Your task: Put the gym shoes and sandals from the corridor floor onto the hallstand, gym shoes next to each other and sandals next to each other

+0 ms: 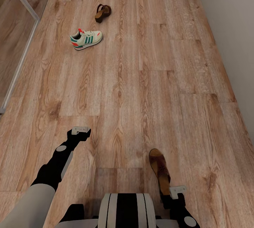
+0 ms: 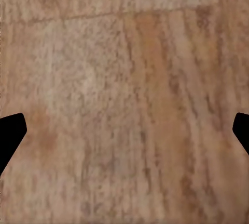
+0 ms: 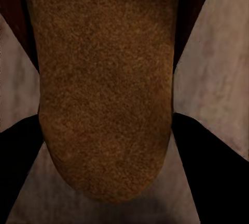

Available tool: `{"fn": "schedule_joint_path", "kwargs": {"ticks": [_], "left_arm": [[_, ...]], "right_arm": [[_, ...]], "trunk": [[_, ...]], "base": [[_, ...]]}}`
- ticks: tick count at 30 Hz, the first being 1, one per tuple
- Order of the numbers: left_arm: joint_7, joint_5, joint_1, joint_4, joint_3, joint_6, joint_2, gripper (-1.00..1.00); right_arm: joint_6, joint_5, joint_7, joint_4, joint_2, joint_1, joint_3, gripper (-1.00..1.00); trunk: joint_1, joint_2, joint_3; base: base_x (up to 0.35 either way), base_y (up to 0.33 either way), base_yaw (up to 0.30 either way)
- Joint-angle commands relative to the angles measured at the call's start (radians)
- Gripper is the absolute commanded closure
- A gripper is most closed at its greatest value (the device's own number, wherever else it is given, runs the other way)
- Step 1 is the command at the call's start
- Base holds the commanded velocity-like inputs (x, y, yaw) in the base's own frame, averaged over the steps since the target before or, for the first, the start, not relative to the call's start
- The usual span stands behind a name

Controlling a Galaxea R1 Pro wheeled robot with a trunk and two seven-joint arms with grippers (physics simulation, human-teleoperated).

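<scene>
Sandals number two, one gripped in right jaws; one sneaker; left jaws wide.

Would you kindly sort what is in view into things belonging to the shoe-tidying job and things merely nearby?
Part of the job:
- sandal held in the right gripper
- second sandal lying on the floor
- gym shoe on the floor
- left gripper, open and empty

Merely nearby:
- grey wall
- pale frame beside the floor

The held sandal runs past the frame; the right claw's fingertips are hidden.
</scene>
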Motion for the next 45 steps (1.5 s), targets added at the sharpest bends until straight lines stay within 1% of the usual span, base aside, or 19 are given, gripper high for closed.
{"fn": "schedule_joint_path", "kwargs": {"ticks": [1,22,24,26,29,30,35,37,39,45], "left_arm": [[-0.007,-0.008,0.0,-0.002,0.004,0.005,-0.001,-1.0],[-0.009,-0.009,0.001,-0.002,0.013,0.005,0.009,-1.0],[-0.009,-0.009,0.001,-0.002,0.013,0.005,0.009,-1.0],[-0.003,-0.016,-0.01,-0.013,0.002,-0.003,-0.001,-1.0],[-0.003,-0.018,-0.027,-0.031,-0.015,-0.006,-0.001,-1.0],[-0.003,-0.018,-0.032,-0.037,-0.015,-0.003,-0.001,-1.0],[-0.003,-0.02,-0.006,-0.07,-0.018,0.029,-0.001,-1.0],[-0.003,-0.02,-0.005,-0.083,-0.018,0.041,-0.002,-1.0],[-0.004,-0.02,-0.005,-0.095,-0.018,0.053,-0.002,-1.0],[-0.003,-0.019,-0.005,-0.129,-0.017,0.082,-0.002,-1.0]], "right_arm": [[0.004,0.006,-0.003,-0.001,0.0,0.0,0.001,1.0],[-0.002,0.006,-0.002,-0.001,0.0,0.0,0.002,1.0],[-0.007,0.006,-0.001,-0.001,-0.001,0.0,0.003,1.0],[0.005,0.011,0.001,0.003,0.011,-0.012,0.001,1.0],[0.018,0.011,0.001,0.004,0.02,-0.025,0.001,1.0],[0.017,0.011,0.0,0.01,0.023,-0.025,0.001,1.0],[0.013,0.024,-0.002,0.022,0.024,-0.025,0.0,1.0],[0.012,0.028,-0.002,0.025,0.024,-0.025,-0.001,1.0],[0.012,0.03,-0.002,0.032,0.024,-0.025,-0.001,1.0],[0.012,0.015,-0.002,0.057,0.025,-0.025,-0.001,1.0]], "trunk": [[0.0,0.0,0.0],[0.0,0.0,0.0],[-0.001,0.0,0.007],[-0.001,0.0,0.007],[-0.001,0.0,0.007],[-0.001,0.0,0.007],[-0.001,0.0,0.01],[-0.001,0.0,0.013],[-0.002,0.001,0.024],[-0.005,0.002,0.056]], "base": [[0.0,0.0,0.0],[0.0,0.0,0.0],[0.0,0.0,0.0],[0.0,0.0,0.0],[0.0,0.0,0.0],[0.0,0.0,0.0],[0.0,0.0,0.0],[0.0,0.0,0.0],[0.0,0.0,0.0],[0.0,0.0,0.0]]}}
